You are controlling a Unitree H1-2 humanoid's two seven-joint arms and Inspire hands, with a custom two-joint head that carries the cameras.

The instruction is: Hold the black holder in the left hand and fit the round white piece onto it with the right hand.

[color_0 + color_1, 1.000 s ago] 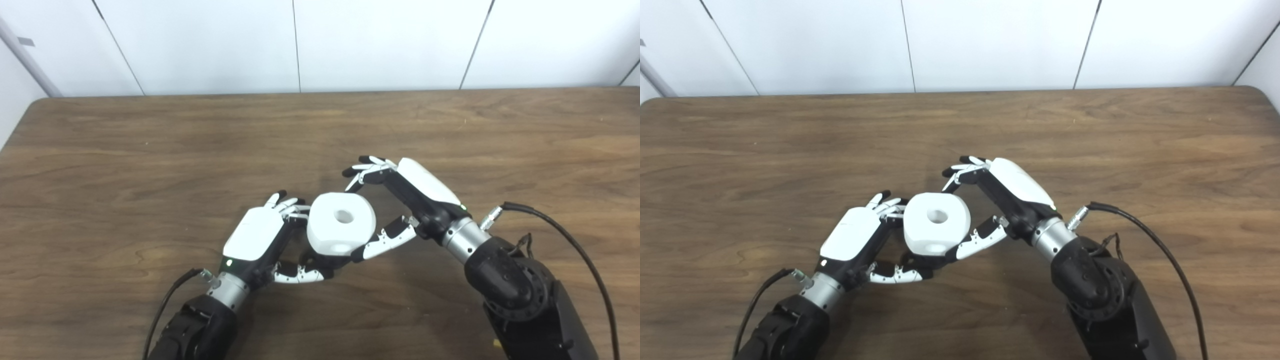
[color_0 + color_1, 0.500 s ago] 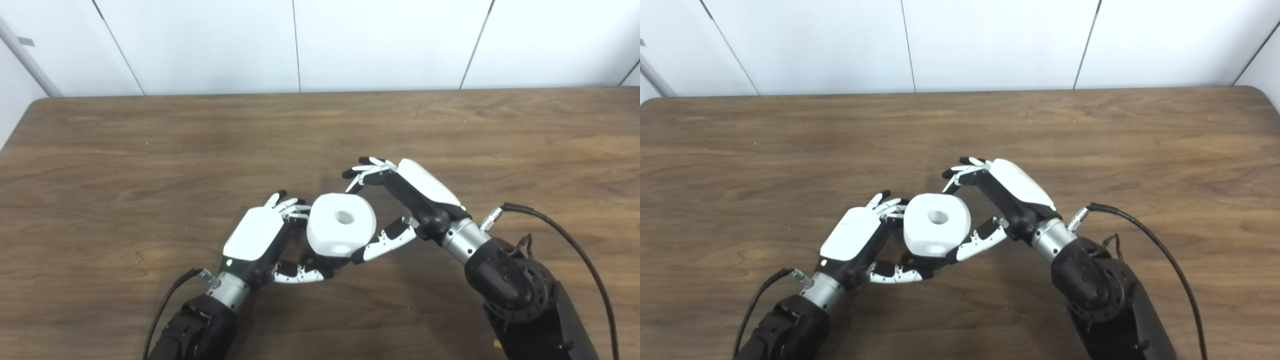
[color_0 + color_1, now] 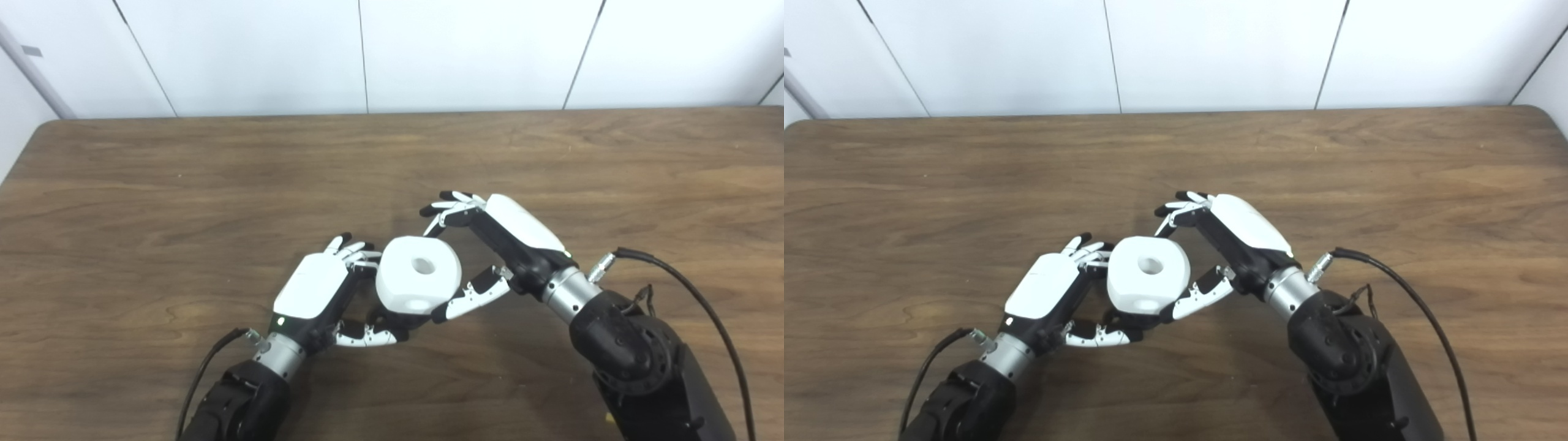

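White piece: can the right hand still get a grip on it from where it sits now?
Probably yes. The right hand is open around the white piece, thumb at its near side, fingers behind; nothing lies between. The left hand occupies the opposite side.

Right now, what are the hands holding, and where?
The left hand grips the black holder underneath the white piece. The right hand curls beside the piece; contact cannot be told.

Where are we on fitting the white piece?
Done: the round white piece sits over the black holder, mostly hidden in the left hand. In hand: the right hand brackets the piece. Left: confirming full seating, which I cannot tell, then release.
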